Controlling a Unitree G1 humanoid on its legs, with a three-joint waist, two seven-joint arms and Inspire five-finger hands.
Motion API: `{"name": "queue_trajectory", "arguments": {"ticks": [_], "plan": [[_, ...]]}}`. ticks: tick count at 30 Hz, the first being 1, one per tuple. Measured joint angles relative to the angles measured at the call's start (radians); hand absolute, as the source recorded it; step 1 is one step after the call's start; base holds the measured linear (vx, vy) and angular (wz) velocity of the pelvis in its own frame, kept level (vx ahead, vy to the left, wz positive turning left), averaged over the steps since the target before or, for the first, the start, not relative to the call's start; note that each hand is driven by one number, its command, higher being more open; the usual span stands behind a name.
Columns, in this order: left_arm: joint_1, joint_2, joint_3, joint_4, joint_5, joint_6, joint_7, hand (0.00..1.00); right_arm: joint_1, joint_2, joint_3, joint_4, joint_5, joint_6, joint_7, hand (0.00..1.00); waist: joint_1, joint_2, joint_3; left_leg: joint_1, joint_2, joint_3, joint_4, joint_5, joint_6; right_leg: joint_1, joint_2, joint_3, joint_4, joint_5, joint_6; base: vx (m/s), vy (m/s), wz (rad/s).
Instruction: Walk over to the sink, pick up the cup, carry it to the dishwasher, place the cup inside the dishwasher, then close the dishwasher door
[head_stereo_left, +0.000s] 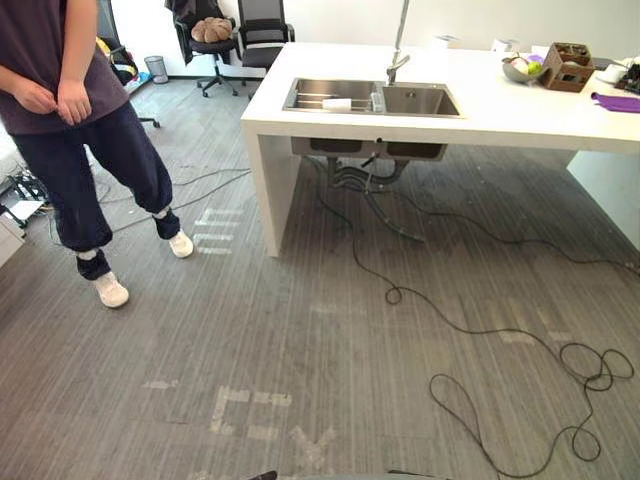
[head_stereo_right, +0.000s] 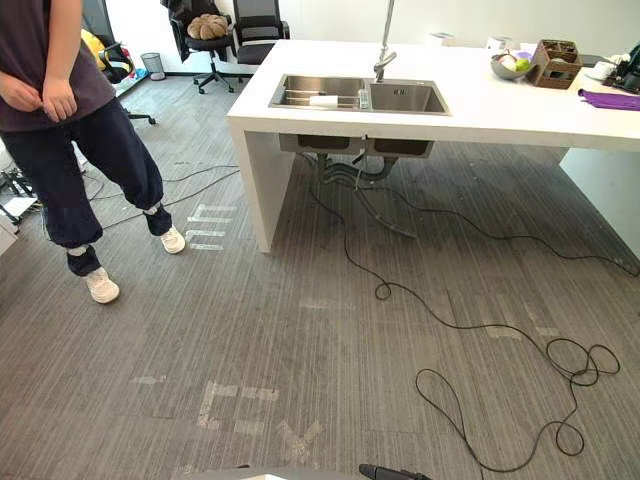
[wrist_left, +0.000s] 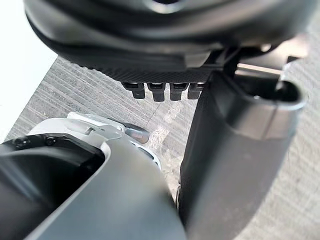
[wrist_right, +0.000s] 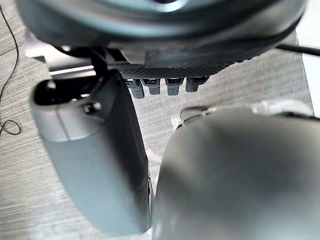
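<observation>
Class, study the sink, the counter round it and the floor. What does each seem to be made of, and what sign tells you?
Sink: probably brushed stainless steel, judging by its grey metallic sheen.
Counter: a smooth, matt white slab with no visible seams, perhaps solid surface or laminate.
Floor: grey, finely striped and dull. It could be carpet tile or vinyl; the look leaves it open.

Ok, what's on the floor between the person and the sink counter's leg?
White tape marks and a thin cable on otherwise bare floor, between the person and the counter leg; both eye views show it.
</observation>
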Motion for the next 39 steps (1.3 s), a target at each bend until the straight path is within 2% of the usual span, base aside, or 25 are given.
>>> {"name": "queue_trajectory", "arguments": {"ticks": [5, 15, 21, 23, 24, 25, 26, 28, 29, 31, 34, 36, 37, 39], "plan": [[0.005, -0.015, 0.047, 0.000, -0.050, 0.000, 0.018, 1.00, 0.003, 0.000, 0.002, 0.000, 0.015, -0.028, 0.008, 1.00, 0.000, -0.001, 0.011, 0.002, 0.000, 0.000, 0.000, 0.000, 0.000, 0.000, 0.000, -0.002, 0.000, 0.001, -0.001, -0.05, -0.028, 0.02], [0.009, -0.020, 0.052, 0.009, -0.047, -0.020, 0.018, 1.00, 0.006, 0.001, 0.007, 0.001, 0.018, -0.066, 0.035, 1.00, 0.001, -0.001, 0.012, 0.000, -0.001, -0.004, 0.000, 0.000, 0.000, 0.003, -0.001, -0.008, 0.000, 0.004, -0.006, -0.01, -0.008, 0.00], [0.011, -0.026, 0.052, 0.019, -0.054, -0.072, 0.017, 1.00, 0.003, -0.008, 0.046, 0.004, 0.026, -0.109, 0.049, 1.00, 0.000, -0.004, 0.019, 0.000, -0.007, -0.023, 0.000, 0.001, 0.001, 0.004, -0.007, -0.022, 0.007, 0.004, -0.007, -0.01, -0.001, 0.07], [0.006, -0.027, 0.051, 0.021, -0.057, -0.089, 0.016, 1.00, -0.007, -0.013, 0.065, 0.002, 0.036, -0.124, 0.052, 1.00, -0.003, -0.010, 0.040, 0.000, -0.013, -0.031, 0.001, 0.004, 0.005, -0.032, -0.025, -0.030, 0.097, -0.038, -0.008, -0.05, 0.007, 0.12], [0.004, -0.027, 0.048, 0.022, -0.057, -0.099, 0.014, 1.00, -0.014, -0.017, 0.074, -0.002, 0.043, -0.125, 0.057, 1.00, -0.004, -0.009, 0.050, 0.000, -0.018, -0.037, 0.002, 0.004, 0.007, -0.075, -0.045, -0.032, 0.196, -0.078, 0.003, -0.07, 0.044, 0.16], [0.001, -0.026, 0.046, 0.022, -0.057, -0.113, 0.013, 1.00, -0.018, -0.023, 0.082, -0.012, 0.058, -0.117, 0.067, 1.00, -0.008, -0.014, 0.068, -0.001, -0.026, -0.046, 0.007, 0.000, 0.018, -0.155, -0.082, -0.034, 0.381, -0.126, 0.023, -0.07, 0.049, 0.21], [0.000, -0.024, 0.046, 0.021, -0.058, -0.120, 0.013, 1.00, -0.022, -0.024, 0.084, -0.021, 0.060, -0.112, 0.073, 1.00, -0.009, -0.017, 0.075, -0.001, -0.033, -0.050, 0.015, -0.002, 0.031, -0.203, -0.105, -0.033, 0.488, -0.138, 0.028, -0.08, 0.052, 0.25], [0.005, -0.011, 0.049, -0.004, -0.065, -0.142, 0.015, 1.00, -0.019, -0.010, 0.084, -0.055, 0.074, -0.117, 0.065, 1.00, -0.010, -0.053, 0.097, 0.014, -0.071, -0.057, 0.039, -0.004, 0.066, -0.344, -0.202, -0.028, 0.816, -0.143, 0.005, -0.02, 0.006, 0.17], [0.005, -0.008, 0.050, -0.013, -0.065, -0.141, 0.015, 1.00, -0.022, -0.009, 0.085, -0.058, 0.074, -0.119, 0.059, 1.00, -0.010, -0.059, 0.102, 0.026, -0.077, -0.060, 0.042, -0.007, 0.072, -0.353, -0.215, -0.024, 0.847, -0.153, 0.005, 0.03, -0.006, 0.10], [0.004, -0.008, 0.049, -0.014, -0.083, -0.135, 0.032, 1.00, -0.025, -0.009, 0.092, -0.058, 0.079, -0.135, 0.054, 1.00, -0.014, -0.058, 0.103, 0.028, -0.067, -0.077, 0.085, -0.040, 0.075, -0.359, -0.220, -0.021, 0.801, -0.181, 0.009, 0.05, -0.018, 0.17], [-0.001, -0.009, 0.058, -0.012, -0.102, -0.099, 0.046, 1.00, -0.022, -0.006, 0.092, -0.059, 0.122, -0.162, 0.049, 1.00, -0.023, -0.049, 0.109, -0.006, -0.037, -0.100, 0.137, -0.082, 0.068, -0.378, -0.212, -0.036, 0.653, -0.180, 0.008, 0.08, -0.079, 0.21], [-0.022, -0.020, 0.083, -0.003, -0.102, -0.059, 0.035, 1.00, -0.023, -0.019, 0.087, -0.061, 0.186, -0.173, 0.069, 1.00, -0.024, -0.020, 0.135, -0.024, 0.031, -0.114, 0.198, -0.132, 0.027, -0.398, -0.173, -0.013, 0.500, -0.135, 0.013, 0.14, -0.173, 0.17], [-0.024, -0.022, 0.086, -0.002, -0.103, -0.055, 0.031, 1.00, -0.023, -0.021, 0.087, -0.062, 0.194, -0.177, 0.076, 1.00, -0.024, -0.015, 0.141, -0.022, 0.047, -0.119, 0.212, -0.145, 0.017, -0.400, -0.164, 0.003, 0.467, -0.115, 0.013, 0.21, -0.246, 0.17], [-0.027, -0.020, 0.092, -0.003, -0.103, -0.055, 0.027, 1.00, -0.014, -0.018, 0.087, -0.064, 0.203, -0.194, 0.082, 1.00, -0.021, -0.019, 0.152, -0.014, 0.098, -0.145, 0.285, -0.218, -0.043, -0.377, -0.167, 0.049, 0.341, -0.041, 0.024, 0.41, -0.466, 0.30]]}}
